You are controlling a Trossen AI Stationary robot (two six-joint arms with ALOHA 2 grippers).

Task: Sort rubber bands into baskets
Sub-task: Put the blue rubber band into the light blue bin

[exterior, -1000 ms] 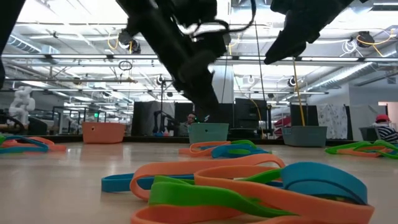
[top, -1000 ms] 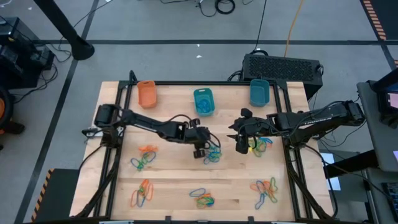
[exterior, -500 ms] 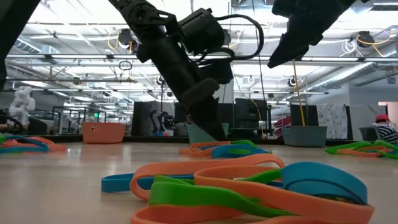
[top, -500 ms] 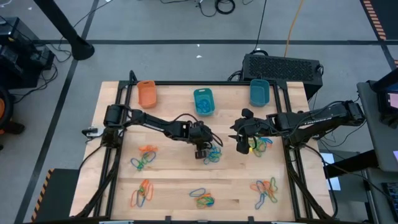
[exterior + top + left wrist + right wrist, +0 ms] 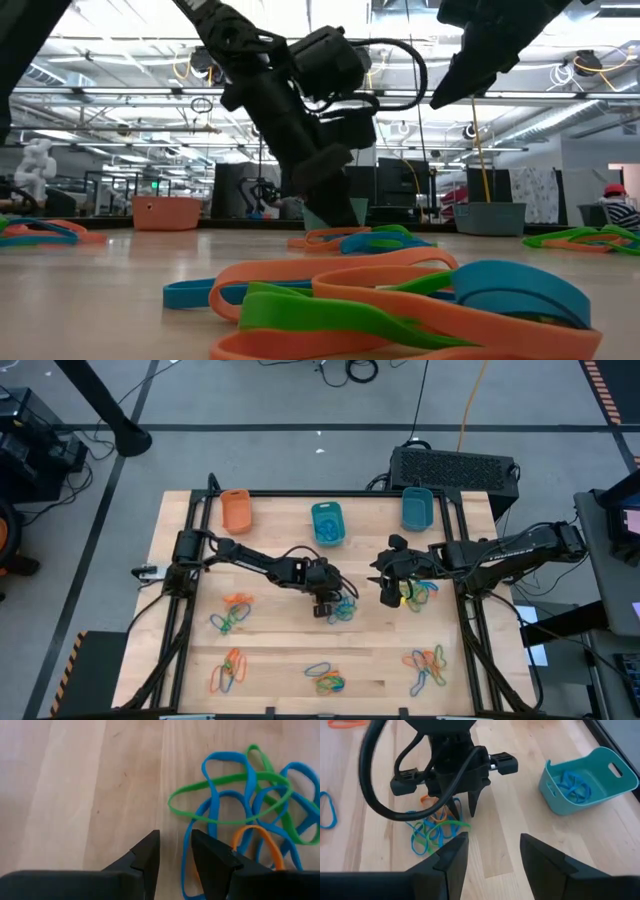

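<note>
My left gripper (image 5: 322, 609) stands open, pointing steeply down, at the left edge of a heap of blue, green and orange rubber bands (image 5: 342, 608) in the table's middle. In the left wrist view its fingertips (image 5: 175, 837) have bare wood between them, with a blue band (image 5: 188, 865) beside one finger. Whether they touch the table I cannot tell. My right gripper (image 5: 388, 598) hangs open above the table beside another heap (image 5: 420, 592). Along the far edge stand an orange basket (image 5: 236, 510) and two teal ones (image 5: 327, 522) (image 5: 417, 508).
Further heaps of rubber bands lie at the left (image 5: 232, 615) and along the near edge (image 5: 228, 670) (image 5: 325, 678) (image 5: 428, 668). The middle teal basket (image 5: 585, 782) holds blue bands. A black box (image 5: 452, 465) stands behind the table's far right corner.
My left gripper has sunk toward the table at the edge of the middle heap and tipped more steeply downward, its fingers keeping the same gap. The bands lie as before.
</note>
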